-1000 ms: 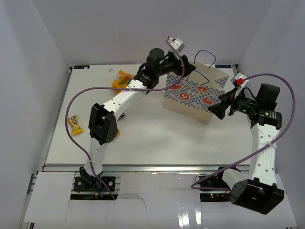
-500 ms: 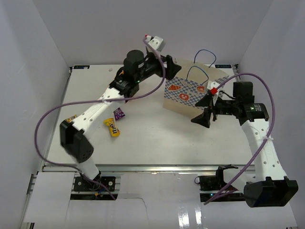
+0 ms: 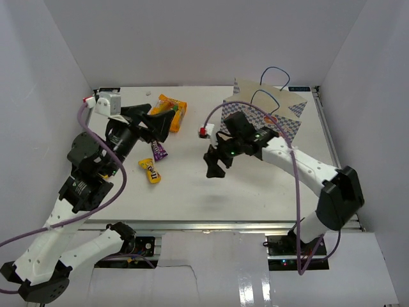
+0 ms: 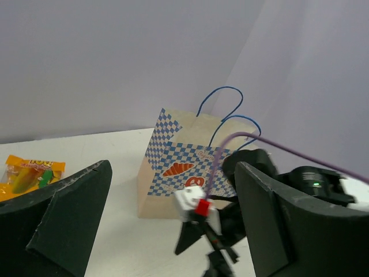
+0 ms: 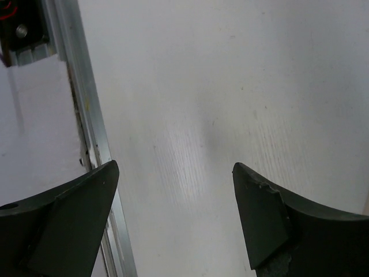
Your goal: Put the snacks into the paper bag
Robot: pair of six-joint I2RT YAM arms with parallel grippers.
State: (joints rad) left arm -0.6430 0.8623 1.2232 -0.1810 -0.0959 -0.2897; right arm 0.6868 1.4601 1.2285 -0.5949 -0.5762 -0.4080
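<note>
The paper bag (image 3: 271, 118) stands upright at the back right; it also shows in the left wrist view (image 4: 173, 158). The orange crinkly bag (image 3: 171, 110) lies at the back centre-left and shows in the left wrist view (image 4: 26, 173). The small purple candy packet (image 3: 158, 149) and the small yellow candy packet (image 3: 151, 170) lie on the table left of centre. My left gripper (image 3: 160, 119) is open and empty above the table by the orange bag, facing the paper bag (image 4: 171, 167). My right gripper (image 3: 213, 165) is open and empty over bare table (image 5: 173, 167). The green bag and the yellow bar wrapper are hidden.
White walls close in the table at the back and both sides. A metal rail (image 5: 86, 150) runs along the table's front edge. My right arm (image 3: 300, 160) stretches across in front of the paper bag, and its wrist (image 4: 202, 210) shows in the left wrist view.
My left arm has swung away from the paper bag to the left. My right arm has swung left across the bag's front to the table's middle. Both grippers stay open.
</note>
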